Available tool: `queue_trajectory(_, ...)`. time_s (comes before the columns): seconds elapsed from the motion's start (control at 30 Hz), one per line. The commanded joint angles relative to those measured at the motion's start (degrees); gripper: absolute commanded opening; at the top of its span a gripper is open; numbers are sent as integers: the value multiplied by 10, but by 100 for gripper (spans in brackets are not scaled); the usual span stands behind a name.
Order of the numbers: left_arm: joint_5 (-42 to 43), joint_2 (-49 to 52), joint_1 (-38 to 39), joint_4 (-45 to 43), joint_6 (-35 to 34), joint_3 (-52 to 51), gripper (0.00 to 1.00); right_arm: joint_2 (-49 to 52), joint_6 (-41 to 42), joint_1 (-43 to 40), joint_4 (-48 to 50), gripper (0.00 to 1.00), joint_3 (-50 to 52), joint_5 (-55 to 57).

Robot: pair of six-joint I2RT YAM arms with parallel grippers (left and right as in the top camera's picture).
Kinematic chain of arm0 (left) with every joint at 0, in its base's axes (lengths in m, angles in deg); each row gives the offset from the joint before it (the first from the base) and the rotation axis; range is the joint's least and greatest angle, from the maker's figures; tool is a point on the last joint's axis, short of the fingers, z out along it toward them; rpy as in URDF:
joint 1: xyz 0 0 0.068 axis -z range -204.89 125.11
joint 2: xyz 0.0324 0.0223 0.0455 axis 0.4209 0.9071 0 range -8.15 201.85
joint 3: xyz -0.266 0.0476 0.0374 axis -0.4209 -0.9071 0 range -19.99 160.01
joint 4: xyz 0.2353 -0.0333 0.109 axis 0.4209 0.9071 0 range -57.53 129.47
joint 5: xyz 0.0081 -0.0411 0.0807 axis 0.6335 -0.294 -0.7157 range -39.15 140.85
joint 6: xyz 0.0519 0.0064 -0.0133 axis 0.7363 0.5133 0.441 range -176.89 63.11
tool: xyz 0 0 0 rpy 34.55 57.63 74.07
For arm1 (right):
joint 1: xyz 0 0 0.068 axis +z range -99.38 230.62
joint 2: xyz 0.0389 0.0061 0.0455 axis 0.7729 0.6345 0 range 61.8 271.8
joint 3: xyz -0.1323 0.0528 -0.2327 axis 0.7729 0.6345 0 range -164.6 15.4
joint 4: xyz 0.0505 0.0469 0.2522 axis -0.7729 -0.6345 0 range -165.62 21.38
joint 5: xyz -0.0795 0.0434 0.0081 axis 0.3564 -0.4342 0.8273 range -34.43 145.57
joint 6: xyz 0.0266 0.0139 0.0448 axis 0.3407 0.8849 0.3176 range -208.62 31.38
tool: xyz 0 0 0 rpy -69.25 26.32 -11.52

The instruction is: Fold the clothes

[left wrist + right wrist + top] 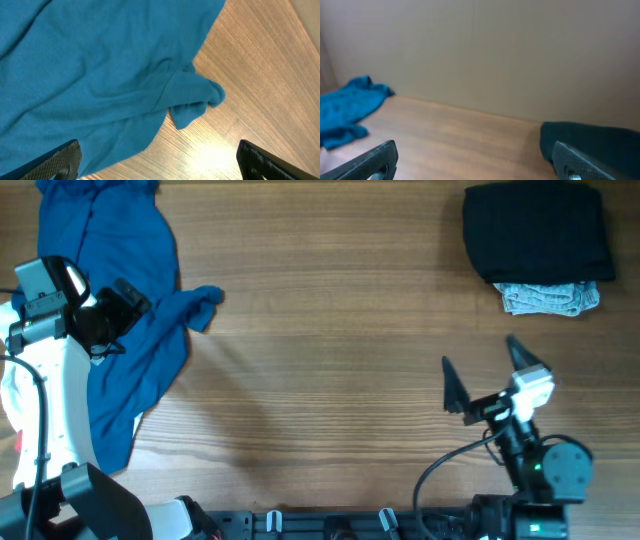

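Overhead view: two pieces look done. A black garment [537,230] lies folded square at the far right of the table [330,350]. A light blue garment [548,298] is folded as well, showing at the black one's near edge. You cannot tell whether it is tucked under or just butted against it.

More than one piece is left: white cloth and, on top of it, the blue shirt [110,230], crumpled along the far left, with a sleeve [200,305] trailing toward the middle. No fold shows on it.

The left gripper [125,300] hovers over the shirt. In the left wrist view its fingers [60,160] are spread wide with nothing between them, and the cloth and bunched sleeve lie below.

The right gripper [487,375] sits at the near right, well apart from all the clothes, jaws wide and empty. Its wrist view shows bare table, the shirt far off to the left and the black garment at the right.

Judgement: you are roughly halfway through. What remains is to spread the shirt flat, fold it and set it with the others, then do the same with the white cloth.
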Motion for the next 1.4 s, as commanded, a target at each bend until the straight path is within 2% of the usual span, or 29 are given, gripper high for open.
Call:
queue_trajectory(0.0,3,3,-2,-1,-7,1,100,-71,-39,4,7,100,59,21)
queue_trajectory(0.1,3,3,-2,-1,-7,1,100,-115,-40,4,9,99,94,34)
queue_trajectory(0.23,3,3,-2,-1,-7,1,100,-114,-53,4,31,99,125,53)
queue_trajectory(0.4,3,3,-2,-1,-7,1,100,-114,-52,4,-17,100,125,57)
queue_trajectory(1.17,3,0,-2,-1,-7,1,100,-113,-52,4,-17,99,124,57)
queue_trajectory(1.37,1,-47,-2,0,-7,1,100,-113,-52,4,-17,99,124,57)
